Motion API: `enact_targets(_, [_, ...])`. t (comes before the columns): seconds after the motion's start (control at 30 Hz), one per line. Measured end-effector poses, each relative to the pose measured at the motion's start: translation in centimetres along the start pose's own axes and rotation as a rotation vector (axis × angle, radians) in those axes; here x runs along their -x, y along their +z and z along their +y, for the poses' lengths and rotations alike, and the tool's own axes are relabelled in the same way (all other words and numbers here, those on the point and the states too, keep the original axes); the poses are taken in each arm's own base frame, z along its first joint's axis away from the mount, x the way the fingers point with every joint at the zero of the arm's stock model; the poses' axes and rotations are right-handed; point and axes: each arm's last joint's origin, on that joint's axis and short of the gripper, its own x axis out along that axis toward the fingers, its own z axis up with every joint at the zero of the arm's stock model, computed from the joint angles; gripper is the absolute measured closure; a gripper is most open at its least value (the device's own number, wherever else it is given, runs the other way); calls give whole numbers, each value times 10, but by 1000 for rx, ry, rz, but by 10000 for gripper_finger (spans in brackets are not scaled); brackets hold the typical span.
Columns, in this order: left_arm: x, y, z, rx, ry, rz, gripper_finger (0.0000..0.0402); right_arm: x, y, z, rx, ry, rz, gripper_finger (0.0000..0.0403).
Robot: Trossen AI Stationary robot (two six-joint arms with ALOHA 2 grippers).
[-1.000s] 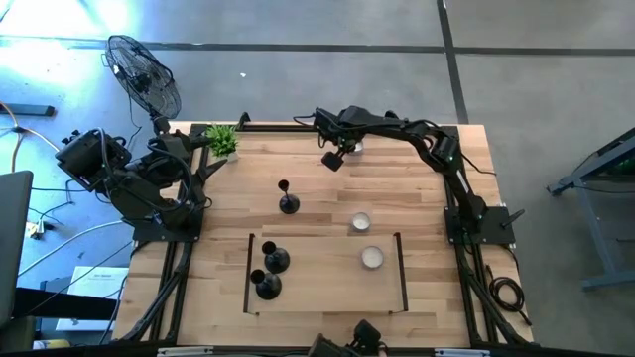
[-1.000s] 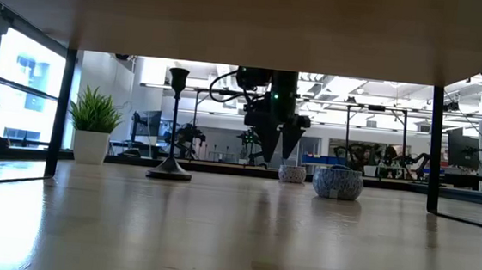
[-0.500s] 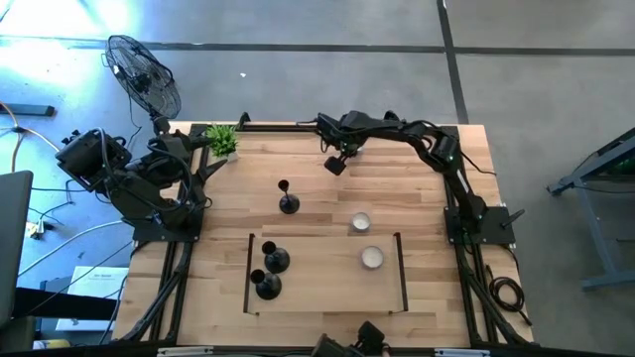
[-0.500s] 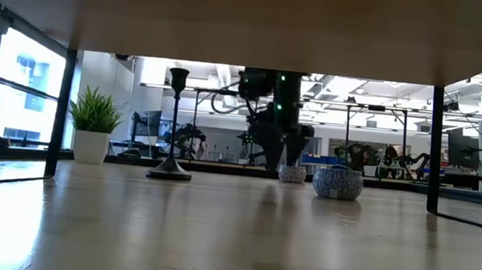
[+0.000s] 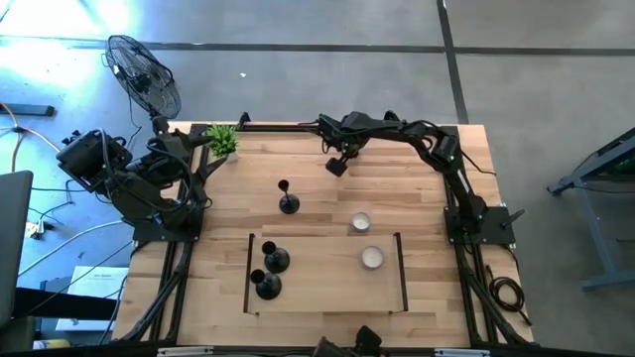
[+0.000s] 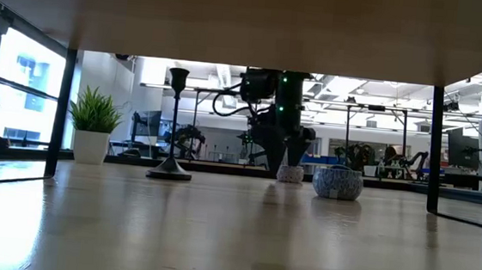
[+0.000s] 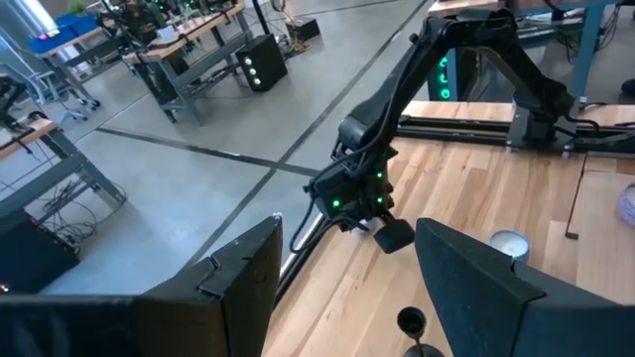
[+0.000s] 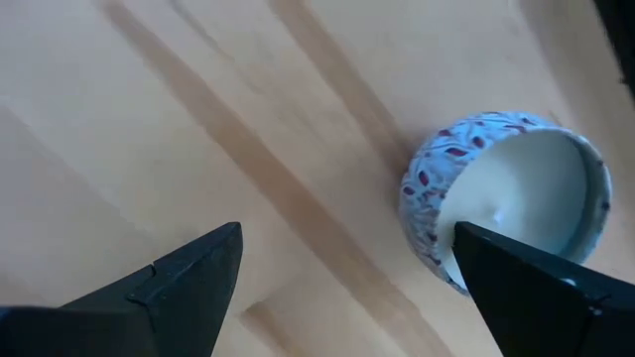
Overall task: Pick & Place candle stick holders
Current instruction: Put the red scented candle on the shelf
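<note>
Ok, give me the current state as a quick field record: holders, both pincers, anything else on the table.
holders placed: two candle stick holders stand inside the marked rectangle, left end
holder left: one candle stick holder upright mid-table, outside the rectangle
right pincer: open, low over the table's far edge, beside a patterned bowl, holding nothing
left pincer: open, empty, pulled back at the table's left side
other items: two more small bowls, potted plant at the far left corner

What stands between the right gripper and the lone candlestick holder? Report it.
Nothing visible. Bare wood lies between the right gripper and the lone candlestick holder; the small patterned cup sits right by the gripper's fingers.
</note>
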Motion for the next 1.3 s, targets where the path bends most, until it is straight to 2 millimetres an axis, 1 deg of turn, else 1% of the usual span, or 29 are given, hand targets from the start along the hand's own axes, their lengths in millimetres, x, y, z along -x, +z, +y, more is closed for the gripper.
enact_targets(0.27, [0, 0, 0, -2, 0, 0, 175, 0, -1, -1, 7, -36, 8, 50])
enact_targets(0.33, [0, 0, 0, -2, 0, 0, 175, 0, -2, -1, 8, -41, 12, 65])
enact_targets(0.4, [0, 0, 0, -2, 0, 0, 175, 0, -2, 0, 11, -46, 12, 87])
enact_targets(0.5, [0, 0, 0, -2, 0, 0, 175, 0, -2, 0, 11, -48, 17, 132])
enact_targets(0.6, [0, 0, 0, -1, 1, 0, 175, 0, -3, 0, 8, -52, 18, 188])
enact_targets(0.73, [0, 0, 0, -2, 1, 0, 175, 0, -3, 1, 36, -17, 30, 275])
enact_targets(0.87, [0, 0, 0, -2, 0, 0, 175, -3, -4, 2, 64, 4, 44, 377])
enact_targets(0.9, [0, 0, 0, -2, 0, 0, 175, -3, -4, 3, 70, 5, 45, 389])
enact_targets(1.0, [0, 0, 0, -1, 0, 0, 175, -1, -4, 1, 60, -4, 40, 384])
enact_targets(1.13, [0, 0, 0, -1, 1, 0, 175, -1, -5, 1, 68, -20, 49, 399])
enact_targets(1.3, [0, 0, 0, -1, 0, 0, 175, -1, -6, 0, 73, -30, 61, 401])
